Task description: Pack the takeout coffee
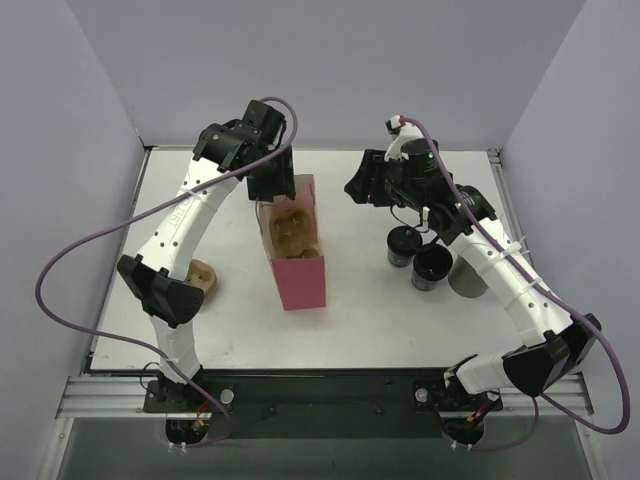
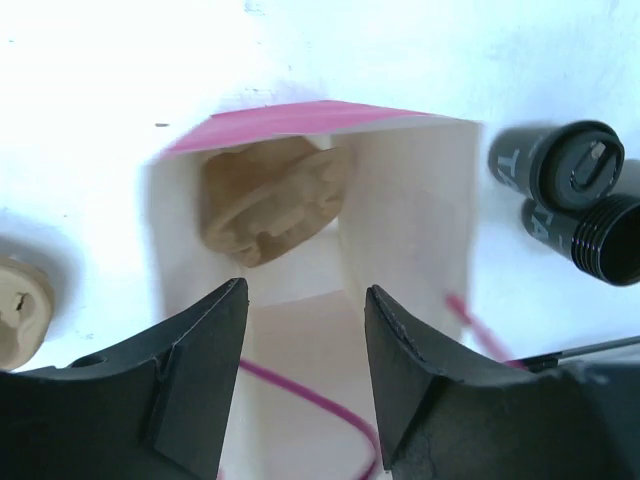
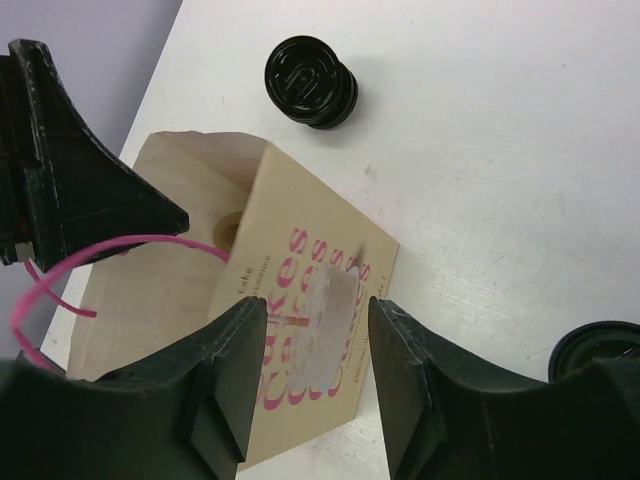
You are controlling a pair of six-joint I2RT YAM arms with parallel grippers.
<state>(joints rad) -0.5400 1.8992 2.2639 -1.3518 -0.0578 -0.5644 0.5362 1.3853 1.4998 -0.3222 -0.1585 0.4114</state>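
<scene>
The pink paper bag (image 1: 297,262) stands open mid-table with a brown pulp cup carrier (image 1: 292,232) inside it. A black lidded coffee cup and an open stack of black cups (image 1: 402,246) (image 1: 432,268) stand on the table right of the bag. My left gripper (image 1: 272,190) is open and empty over the far end of the bag's mouth. In the left wrist view (image 2: 305,300) its fingers frame the bag's inside, the carrier (image 2: 272,198) and a pink handle. My right gripper (image 1: 358,188) is open and empty right of the bag. In the right wrist view (image 3: 318,315) the bag's printed side (image 3: 300,330) lies between its fingers.
A second brown carrier (image 1: 201,276) lies left of the bag. A grey cup (image 1: 467,280) stands behind the right forearm. A short ribbed black stack (image 3: 310,80) sits near the wall. A black cup and a stack of black cups (image 2: 568,165) show at the left wrist view's right edge. Walls enclose three sides.
</scene>
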